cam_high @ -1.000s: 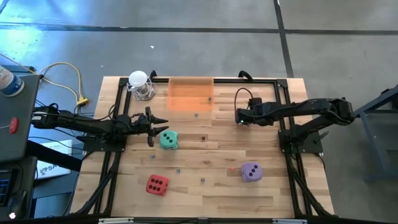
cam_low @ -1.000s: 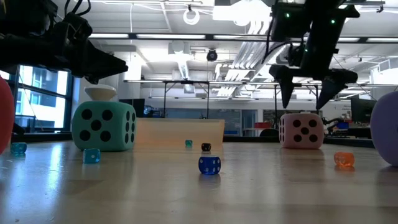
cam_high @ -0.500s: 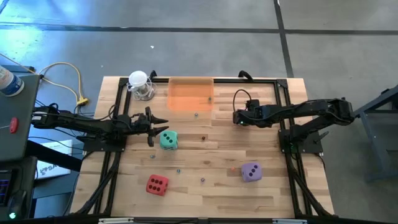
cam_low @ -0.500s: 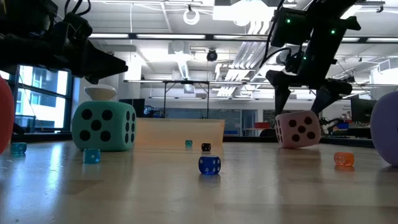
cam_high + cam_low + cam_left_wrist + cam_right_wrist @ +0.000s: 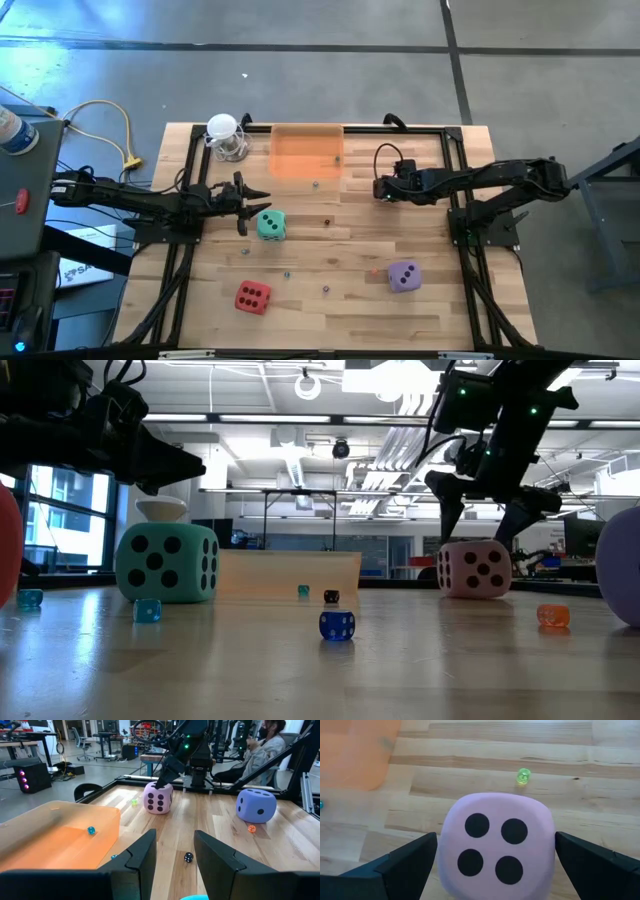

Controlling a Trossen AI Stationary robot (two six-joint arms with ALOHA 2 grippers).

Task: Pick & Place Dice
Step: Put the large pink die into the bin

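Observation:
The pink die (image 5: 496,845) sits flat on the table at mid right; in the high view my right arm hides it. My right gripper (image 5: 478,532) is open over it, one finger at each side of its top. The teal die (image 5: 270,224) rests on the table at mid left. My left gripper (image 5: 250,205) is open and empty, raised just left of the teal die. The red die (image 5: 252,296) lies near the front left. The purple die (image 5: 404,276) lies near the front right. My right gripper comes at the pink die from above, slanting down, with its open fingers (image 5: 447,520) at either side of the die's top (image 5: 476,546). I cannot tell whether they touch it. The die rests flat on the table.
An orange tray (image 5: 306,152) stands at the far middle, with a white-topped clear object (image 5: 226,136) to its left. Several tiny dice lie scattered on the wood, among them a blue one (image 5: 337,625) and an orange one (image 5: 552,616). A person (image 5: 265,745) sits beyond the table.
My right gripper has come down over the pink die and gone a little toward the table's left edge. The die tipped onto an edge half a second ago and now sits flat again, slightly further left.

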